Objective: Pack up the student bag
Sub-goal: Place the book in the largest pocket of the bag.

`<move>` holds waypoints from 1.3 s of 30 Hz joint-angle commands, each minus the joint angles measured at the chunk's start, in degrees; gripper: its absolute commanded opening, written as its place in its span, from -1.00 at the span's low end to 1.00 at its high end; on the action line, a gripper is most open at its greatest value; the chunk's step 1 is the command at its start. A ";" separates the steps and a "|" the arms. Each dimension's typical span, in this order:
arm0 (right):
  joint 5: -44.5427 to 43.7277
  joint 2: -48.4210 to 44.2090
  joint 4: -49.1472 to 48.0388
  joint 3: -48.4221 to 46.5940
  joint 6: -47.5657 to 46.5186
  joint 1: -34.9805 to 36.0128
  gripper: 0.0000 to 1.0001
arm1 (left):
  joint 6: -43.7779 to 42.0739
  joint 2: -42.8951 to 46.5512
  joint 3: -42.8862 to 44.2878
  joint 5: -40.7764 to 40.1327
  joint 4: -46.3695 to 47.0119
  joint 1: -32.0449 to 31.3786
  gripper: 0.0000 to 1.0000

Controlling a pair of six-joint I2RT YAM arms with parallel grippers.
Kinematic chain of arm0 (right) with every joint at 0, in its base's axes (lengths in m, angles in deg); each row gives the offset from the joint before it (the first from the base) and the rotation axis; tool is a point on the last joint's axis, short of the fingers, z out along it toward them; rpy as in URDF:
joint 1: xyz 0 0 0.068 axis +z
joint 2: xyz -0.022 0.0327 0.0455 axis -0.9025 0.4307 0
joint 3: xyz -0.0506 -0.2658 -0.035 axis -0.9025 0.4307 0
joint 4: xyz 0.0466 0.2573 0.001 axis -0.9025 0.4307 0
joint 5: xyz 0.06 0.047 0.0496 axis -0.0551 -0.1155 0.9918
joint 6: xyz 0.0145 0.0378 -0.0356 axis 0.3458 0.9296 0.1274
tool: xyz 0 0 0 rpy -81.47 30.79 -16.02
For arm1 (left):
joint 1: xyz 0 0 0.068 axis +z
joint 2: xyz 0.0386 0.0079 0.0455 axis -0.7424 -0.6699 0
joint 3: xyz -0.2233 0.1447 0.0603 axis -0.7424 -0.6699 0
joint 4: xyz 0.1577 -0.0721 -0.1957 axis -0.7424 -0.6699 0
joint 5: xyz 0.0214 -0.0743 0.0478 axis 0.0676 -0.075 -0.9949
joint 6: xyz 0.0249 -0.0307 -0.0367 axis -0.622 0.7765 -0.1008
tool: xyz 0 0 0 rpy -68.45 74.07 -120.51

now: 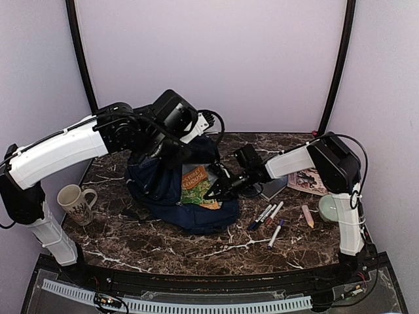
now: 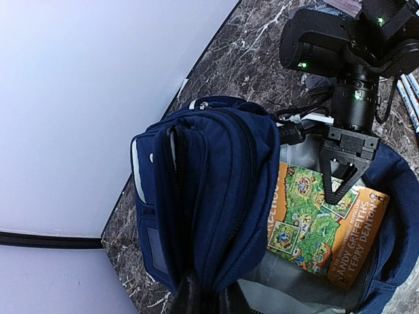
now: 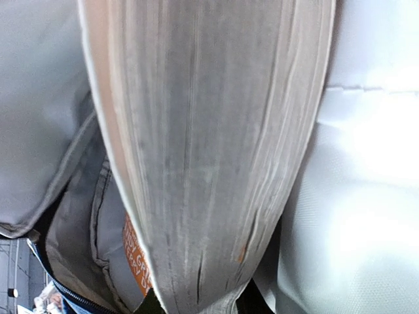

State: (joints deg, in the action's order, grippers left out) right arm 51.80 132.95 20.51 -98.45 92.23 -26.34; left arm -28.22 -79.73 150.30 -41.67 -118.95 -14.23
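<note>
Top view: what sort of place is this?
Likely a robot test booth: plain lilac walls close in a marble-patterned table, where two robot arms pack a book into a navy backpack.

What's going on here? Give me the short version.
The left gripper is shut on the front section of the navy student bag, holding its main compartment open. The right gripper is shut on an orange-and-green book, which sits partly inside that opening against the grey lining. Several markers lie on the table beside the bag, not yet packed.
</note>
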 commanded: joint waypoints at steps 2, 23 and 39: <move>-4.10 1.17 5.89 -0.16 -3.82 -0.33 -1.00 | -2.94 3.83 12.33 -0.64 7.92 1.13 -1.00; 3.91 9.87 -3.44 -17.24 12.83 2.76 -0.67 | -0.44 8.04 -12.62 20.24 26.80 1.05 -1.00; -7.08 -13.78 11.11 4.31 -14.61 2.89 0.31 | 2.95 13.89 -22.89 14.09 28.69 1.12 -1.00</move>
State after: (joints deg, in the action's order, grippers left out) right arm 46.53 123.79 29.39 -98.50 85.69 -23.97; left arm -26.72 -69.35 129.12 -25.02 -95.41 -13.36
